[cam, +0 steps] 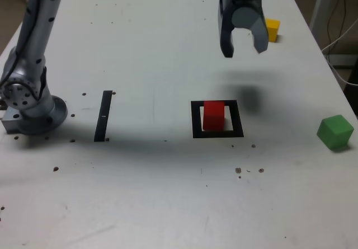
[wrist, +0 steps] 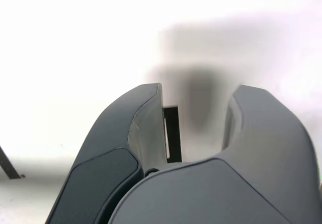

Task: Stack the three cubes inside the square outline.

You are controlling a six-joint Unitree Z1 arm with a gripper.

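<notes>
The red cube (cam: 213,116) stands inside the square outline (cam: 197,120) near the middle of the table. The yellow cube (cam: 272,29) sits at the far right, just behind my gripper (cam: 244,50). Alone near the exterior view's right edge rests the green cube (cam: 335,131). My gripper hangs above the table, well behind the outline, open with nothing between its fingers. In the wrist view the gripper (wrist: 198,90) has its jaws apart, and a black piece of the square outline (wrist: 172,133) shows between them.
A thin black strip (cam: 103,116) lies on the exterior view's left, close to the arm's base (cam: 31,112). Small dark specks dot the white table (cam: 140,193). A cable (cam: 341,36) hangs past the table's right edge.
</notes>
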